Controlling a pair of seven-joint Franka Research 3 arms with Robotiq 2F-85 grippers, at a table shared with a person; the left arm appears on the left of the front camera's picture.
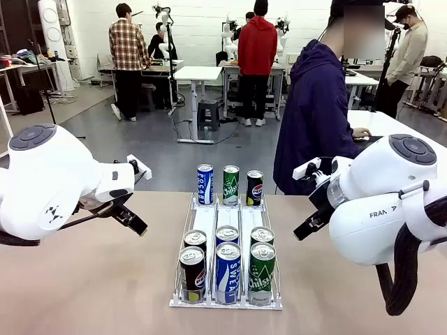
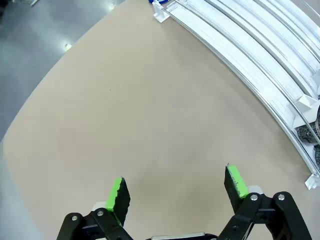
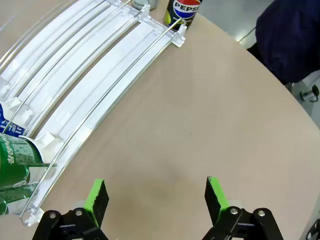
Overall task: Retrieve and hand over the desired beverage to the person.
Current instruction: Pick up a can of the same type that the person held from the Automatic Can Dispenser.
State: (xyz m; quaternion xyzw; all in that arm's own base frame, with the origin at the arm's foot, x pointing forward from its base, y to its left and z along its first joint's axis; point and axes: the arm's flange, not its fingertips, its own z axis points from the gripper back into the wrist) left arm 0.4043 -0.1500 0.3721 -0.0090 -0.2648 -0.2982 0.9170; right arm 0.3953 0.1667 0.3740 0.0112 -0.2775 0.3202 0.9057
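Left pincer (image 2: 175, 186): spread, nothing between the green pads (image 2: 116, 196). It hangs over bare table (image 2: 125, 110) just beside the white rack (image 2: 260, 55). Right pincer (image 3: 156, 192): also spread and empty, over the table on the rack's other side.

Stock sits at the rack's near end. Front row is Pepsi can (image 1: 192, 273), Pocari Sweat can (image 1: 228, 271) and Chilsung can (image 1: 261, 272), with one more can right behind each. The lanes beyond are bare. Past the far end three singles stand on the table in a line: far Pocari can (image 1: 204, 184), far Chilsung can (image 1: 231, 185), far Pepsi can (image 1: 255, 188). The person (image 1: 314, 118) stands side-on at the far edge. Nothing here tells you which drink is wanted.

Handling, my read:
- These look like sealed slim aluminium cans, so expect moderate heft if they're full.
- The wall is stiff enough while sealed, but it's thin, smooth and slippery, so over-squeezing dents it.
- Put the pads on opposite sides of the cylinder wall around mid-height, not on the rim or tab.
- Neighbours are tight, so outer lanes give a pad more room on their open side.

Every can stands upright with its long axis vertical and its tab end up. Keep it that way through the handover. The rack lanes run near to far.
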